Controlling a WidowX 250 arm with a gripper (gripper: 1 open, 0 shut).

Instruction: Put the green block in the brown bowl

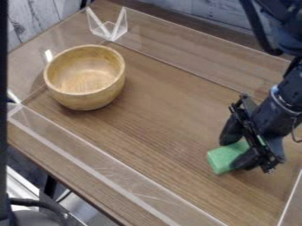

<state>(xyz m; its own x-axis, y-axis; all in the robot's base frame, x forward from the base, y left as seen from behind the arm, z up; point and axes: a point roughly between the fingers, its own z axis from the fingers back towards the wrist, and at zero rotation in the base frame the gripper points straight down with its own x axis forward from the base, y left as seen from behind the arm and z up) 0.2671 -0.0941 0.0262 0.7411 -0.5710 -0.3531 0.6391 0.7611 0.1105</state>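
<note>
The green block (pixel 223 160) lies flat on the wooden table at the right, near the front edge. My black gripper (pixel 245 148) has come down over it, one finger on each side of the bar. The jaws still stand apart, and the block's right part is hidden behind them. Only the block's left end shows clearly. The brown bowl (pixel 84 75) stands upright and empty at the left of the table, far from the gripper.
A clear plastic piece (pixel 106 25) stands at the back behind the bowl. Low transparent walls (pixel 71 141) border the table (pixel 154 106) along its front and left edges. The dark arm reaches in from the upper right.
</note>
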